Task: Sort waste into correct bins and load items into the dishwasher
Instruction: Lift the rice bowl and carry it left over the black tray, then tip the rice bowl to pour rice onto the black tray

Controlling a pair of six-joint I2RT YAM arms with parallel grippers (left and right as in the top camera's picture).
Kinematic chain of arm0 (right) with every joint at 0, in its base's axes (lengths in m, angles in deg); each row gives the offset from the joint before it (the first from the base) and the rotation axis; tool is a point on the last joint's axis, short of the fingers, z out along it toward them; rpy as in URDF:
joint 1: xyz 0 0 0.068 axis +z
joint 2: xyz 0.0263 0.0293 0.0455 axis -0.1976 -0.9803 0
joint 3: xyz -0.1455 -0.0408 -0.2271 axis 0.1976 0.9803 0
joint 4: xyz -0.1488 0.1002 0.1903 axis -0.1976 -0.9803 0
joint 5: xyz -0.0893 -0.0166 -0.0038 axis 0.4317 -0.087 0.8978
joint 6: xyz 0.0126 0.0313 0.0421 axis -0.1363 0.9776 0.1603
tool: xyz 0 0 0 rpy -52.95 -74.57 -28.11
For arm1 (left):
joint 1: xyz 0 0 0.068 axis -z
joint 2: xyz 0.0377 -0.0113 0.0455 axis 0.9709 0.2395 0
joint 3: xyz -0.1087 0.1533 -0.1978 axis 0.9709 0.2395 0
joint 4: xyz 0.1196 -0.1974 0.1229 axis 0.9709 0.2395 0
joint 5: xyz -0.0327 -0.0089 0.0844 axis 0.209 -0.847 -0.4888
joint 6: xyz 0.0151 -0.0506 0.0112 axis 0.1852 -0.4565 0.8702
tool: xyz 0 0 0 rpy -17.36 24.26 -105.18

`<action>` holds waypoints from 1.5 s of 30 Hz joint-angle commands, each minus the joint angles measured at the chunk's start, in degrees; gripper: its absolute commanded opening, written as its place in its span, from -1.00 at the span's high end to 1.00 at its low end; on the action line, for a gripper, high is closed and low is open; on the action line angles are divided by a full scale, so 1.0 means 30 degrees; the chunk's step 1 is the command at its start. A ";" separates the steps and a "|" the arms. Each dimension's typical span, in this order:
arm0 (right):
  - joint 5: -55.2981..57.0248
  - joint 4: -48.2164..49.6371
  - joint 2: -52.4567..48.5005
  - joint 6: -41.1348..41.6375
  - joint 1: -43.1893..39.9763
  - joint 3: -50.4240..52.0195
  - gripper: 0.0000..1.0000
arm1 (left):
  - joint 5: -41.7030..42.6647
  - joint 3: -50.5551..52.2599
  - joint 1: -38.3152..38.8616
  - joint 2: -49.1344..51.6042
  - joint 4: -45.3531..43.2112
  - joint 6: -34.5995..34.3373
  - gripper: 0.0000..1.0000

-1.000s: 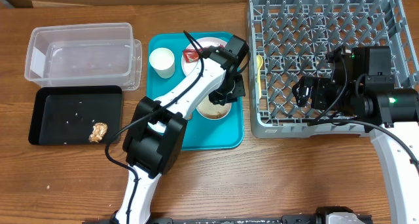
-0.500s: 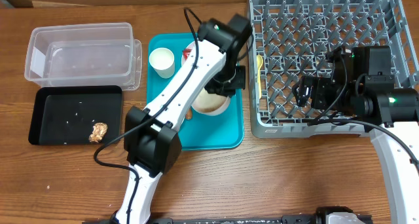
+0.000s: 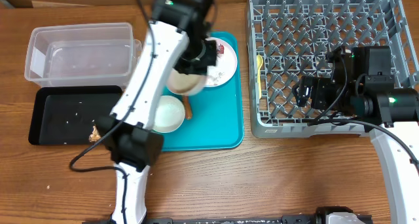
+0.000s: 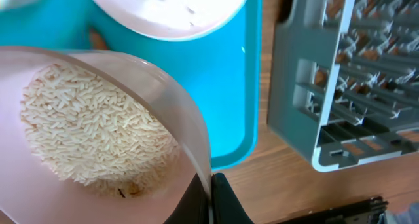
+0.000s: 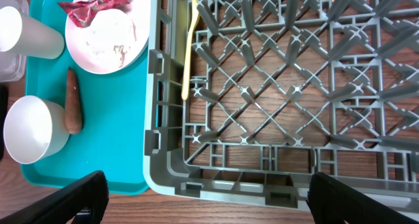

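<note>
Overhead view: the left gripper (image 3: 200, 65) was clamped on the rim of a pale-pink bowl (image 3: 183, 81), which hung above the teal tray (image 3: 222, 129), just beside the plate (image 3: 222, 67). In the left wrist view, the fingers pinched the bowl wall at its near edge, and the loose white rice (image 4: 91, 126) lay inside the bowl directly ahead of them. The clear tub (image 3: 82, 54) and the black tray (image 3: 65, 112) sat to the left of the held bowl, well apart from it. A second bowl (image 3: 167, 112) rested on the teal tray. The right gripper (image 3: 306, 93) hovered over the near edge of the dish rack (image 3: 366, 14), with its fingers spread wide and empty.
</note>
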 commanded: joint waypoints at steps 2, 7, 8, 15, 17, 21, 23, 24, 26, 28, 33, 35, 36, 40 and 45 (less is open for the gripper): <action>0.0051 0.0080 -0.0080 -0.0007 0.0087 -0.0612 -1.00 | 0.0364 0.0386 -0.1858 -0.3330 0.0066 0.1668 0.92; 0.0051 0.0182 -0.0080 0.0000 0.0087 -0.0612 -1.00 | 0.0656 0.2004 -0.5144 -0.5093 0.0066 0.2506 0.92; 0.0051 0.0182 -0.0080 0.0000 0.0087 -0.0612 -1.00 | 0.0874 0.2412 -0.5792 -0.5355 0.0066 0.2871 0.92; 0.0051 0.0182 -0.0080 0.0000 0.0087 -0.0612 -1.00 | 0.2747 0.5814 -0.9923 -0.6331 0.0058 0.5064 0.91; 0.0051 0.0189 -0.0080 0.0000 0.0087 -0.0612 -1.00 | 0.2805 0.6870 -1.0936 -0.6368 0.0058 0.5836 0.92; 0.0051 0.0211 -0.0080 0.0000 0.0087 -0.0612 -1.00 | 0.3548 0.8954 -1.2910 -0.6360 -0.0372 0.7788 0.92; 0.0051 0.0219 -0.0080 0.0000 0.0087 -0.0612 -1.00 | 0.4772 0.9916 -1.3894 -0.6360 -0.0882 0.9012 0.91; 0.0051 0.0219 -0.0080 0.0000 0.0087 -0.0612 -1.00 | 0.5508 1.0397 -1.4411 -0.6360 -0.1173 0.9646 0.92; 0.0051 0.0211 -0.0080 0.0007 0.0087 -0.0612 -1.00 | 0.7257 1.1351 -1.5497 -0.6360 -0.1603 1.1052 0.91; 0.0044 0.0211 -0.0080 0.0015 0.0095 -0.0612 -1.00 | 0.8845 1.2247 -1.6502 -0.6360 -0.1931 1.2531 0.91; 0.0044 0.0204 -0.0080 0.0066 0.0087 -0.0612 -1.00 | 1.1315 1.4032 -1.8586 -0.6339 -0.2616 1.5817 0.92; 0.0044 0.0204 -0.0080 0.0066 0.0095 -0.0612 -1.00 | 1.2378 1.4892 -1.9387 -0.6317 -0.2856 1.6976 0.92; 0.0044 0.0197 -0.0080 0.0066 0.0087 -0.0612 -1.00 | 1.2939 1.5307 -1.9788 -0.6309 -0.2973 1.7580 0.92; 0.0036 0.0153 -0.0080 0.0073 0.0095 -0.0612 -1.00 | 1.4622 1.7012 -2.1551 -0.6098 -0.3869 1.8892 0.92; 0.0029 0.0138 -0.0080 0.0073 0.0095 -0.0612 -1.00 | 1.6648 1.8535 -2.3263 -0.5523 -0.5785 1.8892 0.92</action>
